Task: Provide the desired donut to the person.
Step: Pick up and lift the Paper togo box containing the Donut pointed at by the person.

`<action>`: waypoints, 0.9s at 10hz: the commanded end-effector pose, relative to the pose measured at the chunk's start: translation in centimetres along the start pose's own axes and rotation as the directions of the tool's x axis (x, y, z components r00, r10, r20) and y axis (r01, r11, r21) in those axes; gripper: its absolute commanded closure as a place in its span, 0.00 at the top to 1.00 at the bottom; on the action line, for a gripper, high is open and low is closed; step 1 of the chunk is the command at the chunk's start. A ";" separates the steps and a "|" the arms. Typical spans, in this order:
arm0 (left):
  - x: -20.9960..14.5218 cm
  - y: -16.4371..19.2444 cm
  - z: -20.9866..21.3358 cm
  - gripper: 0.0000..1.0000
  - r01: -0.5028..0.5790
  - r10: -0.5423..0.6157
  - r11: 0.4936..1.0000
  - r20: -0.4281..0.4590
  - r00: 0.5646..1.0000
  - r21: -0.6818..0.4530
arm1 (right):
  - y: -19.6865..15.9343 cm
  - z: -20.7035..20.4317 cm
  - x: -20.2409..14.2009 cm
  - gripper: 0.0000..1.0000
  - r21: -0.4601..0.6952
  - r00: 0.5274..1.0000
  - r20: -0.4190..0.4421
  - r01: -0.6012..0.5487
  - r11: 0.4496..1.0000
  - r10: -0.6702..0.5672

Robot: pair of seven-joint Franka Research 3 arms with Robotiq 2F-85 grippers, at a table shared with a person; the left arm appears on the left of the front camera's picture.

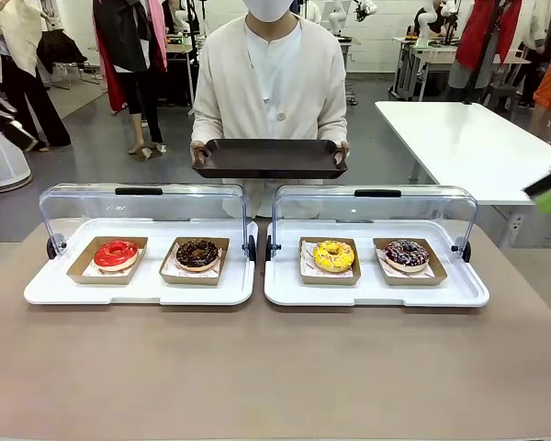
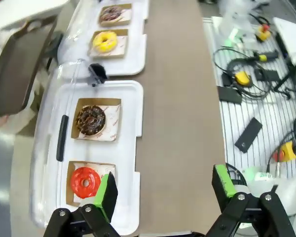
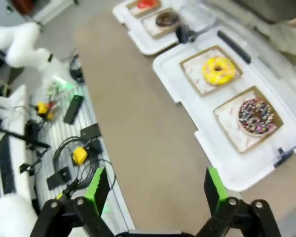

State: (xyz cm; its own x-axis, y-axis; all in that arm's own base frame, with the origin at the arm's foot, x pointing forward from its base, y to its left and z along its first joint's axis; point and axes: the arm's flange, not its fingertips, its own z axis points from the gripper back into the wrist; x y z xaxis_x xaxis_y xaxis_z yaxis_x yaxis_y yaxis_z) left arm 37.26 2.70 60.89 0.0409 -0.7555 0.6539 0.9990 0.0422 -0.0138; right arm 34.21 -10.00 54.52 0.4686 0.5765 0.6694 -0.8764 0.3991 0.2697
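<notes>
The person (image 1: 270, 73) stands at the far side holding a dark tray (image 1: 269, 158) with both hands. On the left white tray (image 1: 138, 289) a red donut (image 1: 116, 254) and a chocolate donut (image 1: 197, 254) lie in cardboard boxes. The right white tray (image 1: 376, 291) holds a yellow donut (image 1: 333, 255) and a dark sprinkled donut (image 1: 407, 254). Both clear lids stand open. My left gripper (image 2: 165, 185) is open and empty, high beside the red donut (image 2: 85, 181). My right gripper (image 3: 156, 186) is open and empty, above the table's edge, well apart from the sprinkled donut (image 3: 256, 116).
Cables, yellow buttons and black devices lie on a slatted rack (image 2: 256, 113) beside the brown table (image 1: 275, 367). A white table (image 1: 468, 138) stands at the back right. Each gripper's green pad shows at the front view's side edges.
</notes>
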 end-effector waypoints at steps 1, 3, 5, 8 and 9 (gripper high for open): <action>-4.8 1.8 2.1 1.00 0.024 -0.022 1.000 0.113 0.993 -0.013 | -1.6 2.5 -3.0 1.00 0.054 0.982 0.163 -0.105 0.993 0.095; -8.9 2.0 2.9 1.00 -0.004 0.001 1.000 0.216 0.976 0.017 | -1.8 4.1 -6.7 1.00 0.000 0.940 0.313 -0.145 0.989 0.138; -12.1 1.2 3.5 1.00 -0.014 -0.019 0.995 0.334 0.943 0.094 | -1.7 4.9 -9.0 1.00 -0.017 0.911 0.391 -0.139 0.990 0.134; -14.8 0.4 4.0 1.00 -0.057 0.000 0.990 0.399 0.917 0.130 | -1.2 5.4 -10.5 1.00 -0.025 0.895 0.424 -0.139 0.990 0.137; -15.5 0.5 4.1 1.00 -0.072 0.020 0.990 0.392 0.920 0.118 | -1.1 5.4 -10.7 1.00 -0.025 0.893 0.428 -0.140 0.990 0.137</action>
State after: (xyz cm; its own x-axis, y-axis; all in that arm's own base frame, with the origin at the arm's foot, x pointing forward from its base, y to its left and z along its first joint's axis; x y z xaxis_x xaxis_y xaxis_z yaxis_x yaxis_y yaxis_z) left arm 36.93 17.26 54.29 0.0602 -0.4406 0.8957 0.9823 0.1856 0.0253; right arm 29.56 -20.76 50.80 0.2741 0.2693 0.9232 -0.9238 0.3406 0.1748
